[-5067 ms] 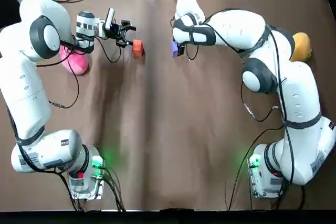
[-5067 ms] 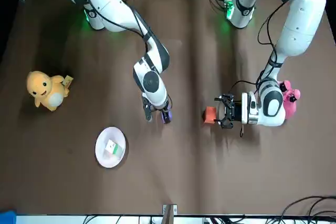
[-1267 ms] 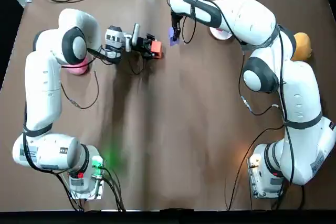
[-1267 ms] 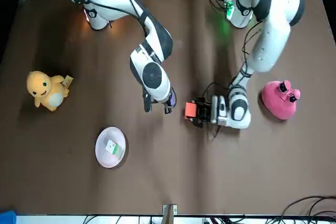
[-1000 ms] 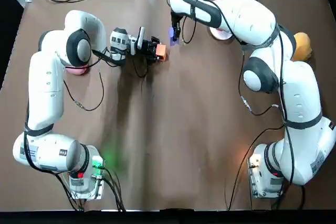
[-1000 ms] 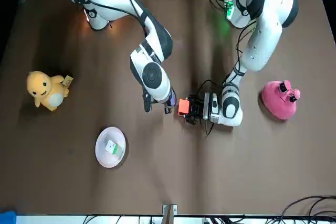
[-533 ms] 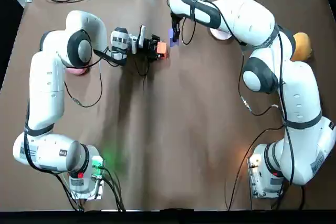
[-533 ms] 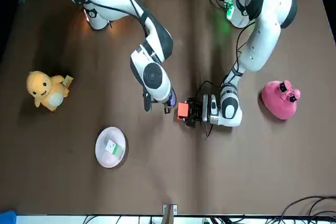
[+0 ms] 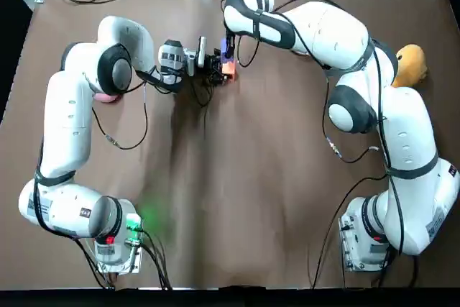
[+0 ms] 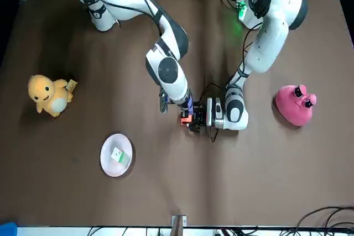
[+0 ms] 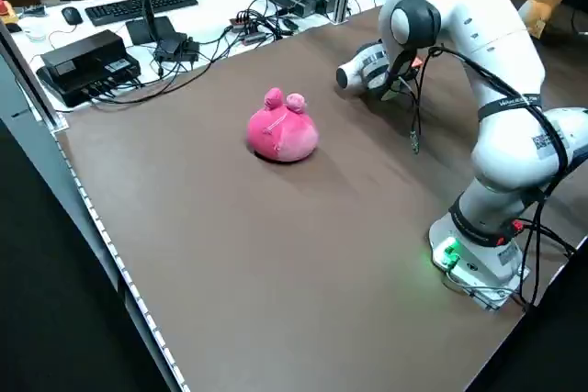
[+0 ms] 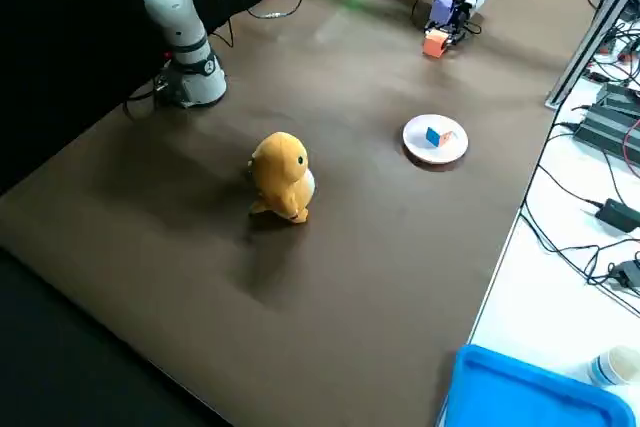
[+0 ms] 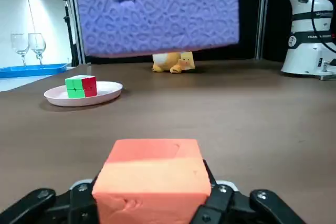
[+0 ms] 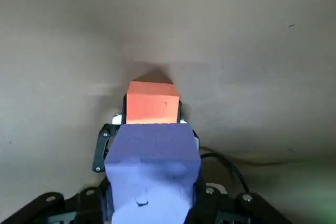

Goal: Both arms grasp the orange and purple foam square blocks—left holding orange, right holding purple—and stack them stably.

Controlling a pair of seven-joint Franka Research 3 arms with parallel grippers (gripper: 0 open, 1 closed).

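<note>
nearest the left wrist, your left fingers [image 13: 219, 203] are closed on the sides of the orange block [image 13: 155, 179], held low at the table [image 13: 273, 108]; whether it rests on it cannot be told. just above, apart from it, the purple block [image 13: 157, 11] hangs clamped in the right fingers [image 14: 92, 200]. seen from the right wrist it sits over the orange block but not squarely; a strip of orange shows beyond it. risk: lower it as is and it lands offset and tips on release. risk: press hard and the foam squeezes, then springs and skews. risk: an unseated orange block drops both when freed. farther off, the plate [image 13: 58, 97] and yellow toy [image 13: 170, 62] stand well apart: no hazard.
</note>
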